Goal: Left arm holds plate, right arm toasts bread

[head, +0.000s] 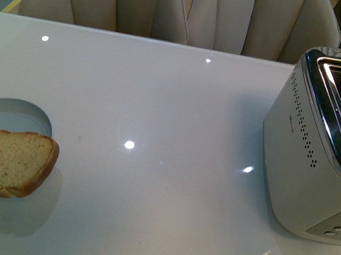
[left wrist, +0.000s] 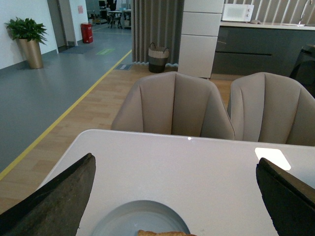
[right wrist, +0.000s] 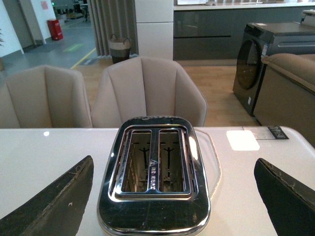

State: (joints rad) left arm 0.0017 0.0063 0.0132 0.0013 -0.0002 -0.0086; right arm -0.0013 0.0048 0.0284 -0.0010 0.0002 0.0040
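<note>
Step in hand: the approach, by my reading. Nothing is gripped yet, and neither arm shows in the front view.

Task items: the plate [head: 4, 113] sits at the lower left of the front frame, cut by the left edge, on the white table [head: 163, 93]. The bread [head: 8, 164] lies tilted on it, 1 slice, with its rounded crust end hanging over the plate's right rim. The toaster [head: 313, 158] stands at the right edge of the frame, well apart from the plate. Both of its 2 slots look empty.

Left gripper [left wrist: 174, 161]: jaws spread wide, holding nothing. Its wrist camera shows the plate [left wrist: 129, 216] between and below the 2 fingers [left wrist: 56, 201], with a sliver of bread [left wrist: 162, 232] at the frame edge. Contact with the rim cannot be judged from this angle; probably none.

Right gripper [right wrist: 173, 162]: also fully spread and empty, hanging over the toaster [right wrist: 152, 219] and looking down into its slots.

Next move, as I judge it: the left gripper needs to drop and close on the near rim to steady the plate. The right gripper must then cross to the lower left, take the slice by its overhanging edge and carry it upright to a slot.
</note>
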